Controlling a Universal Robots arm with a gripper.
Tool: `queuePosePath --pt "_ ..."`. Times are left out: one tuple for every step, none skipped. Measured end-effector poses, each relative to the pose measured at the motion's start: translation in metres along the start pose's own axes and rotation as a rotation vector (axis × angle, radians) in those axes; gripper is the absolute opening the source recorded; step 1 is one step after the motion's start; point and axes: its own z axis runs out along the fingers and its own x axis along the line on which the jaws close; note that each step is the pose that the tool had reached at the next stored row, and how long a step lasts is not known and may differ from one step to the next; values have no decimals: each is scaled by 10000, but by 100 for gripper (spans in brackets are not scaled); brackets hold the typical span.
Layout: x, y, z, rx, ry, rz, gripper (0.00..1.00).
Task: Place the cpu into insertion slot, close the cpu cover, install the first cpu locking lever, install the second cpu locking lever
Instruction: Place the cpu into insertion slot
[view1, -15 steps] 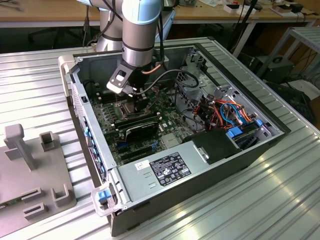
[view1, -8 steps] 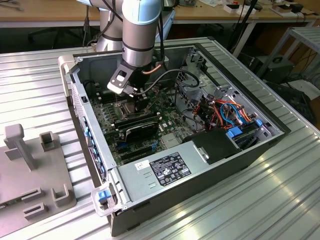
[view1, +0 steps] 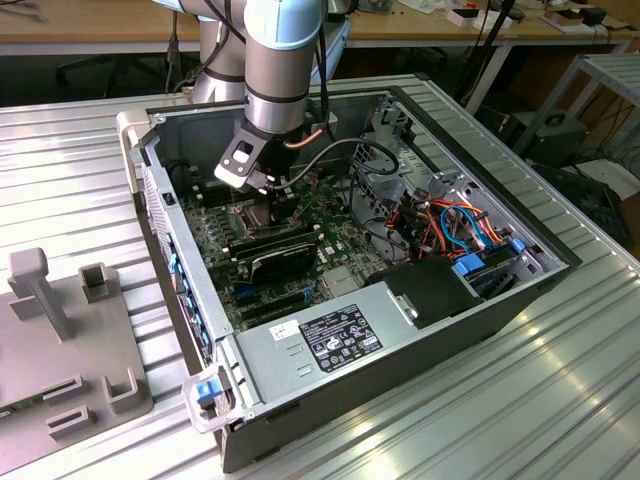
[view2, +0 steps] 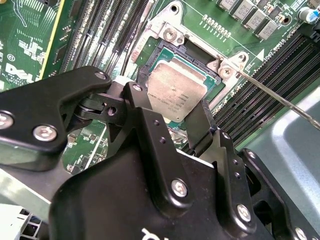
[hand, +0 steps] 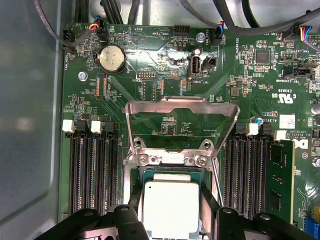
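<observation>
In the exterior view, a grey fixture plate (view1: 70, 330) lies at 8 o'clock from your gripper (view1: 262, 192), outside the open computer case (view1: 160, 215). The gripper hangs low over the green board. A black finned card (view1: 285, 258) sits just beside it at 5 o'clock, and orange and blue cables (view1: 455, 225) crowd 3 o'clock.

In the second wrist view, the fingers (view2: 142, 120) are part open around opposite edges of the cpu (view2: 172, 95), not yet gripping it at the insertion slot (view2: 185, 56). You cannot tell whether it is seated.

In the first wrist view, the cpu cover (hand: 181, 102) stands swung up, with memory slots (hand: 92, 175) flanking the socket.
</observation>
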Motion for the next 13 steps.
queuePosePath --pt "0 0 0 0 0 0 54" --pt "0 0 0 0 0 0 54" --pt "0 0 1 0 0 0 54" --pt "0 0 1 0 1 0 54" --pt "0 0 1 0 0 0 54" --pt "0 0 1 0 1 0 54" --pt "0 0 2 -1 4 -1 54" --pt "4 1 7 -8 24 1 55" --pt "3 1 7 -8 12 1 60" --pt "2 1 5 -6 8 1 60" --pt "0 0 3 -1 1 1 67" --pt "0 0 3 0 1 0 67" --pt "0 0 3 -1 1 0 67"
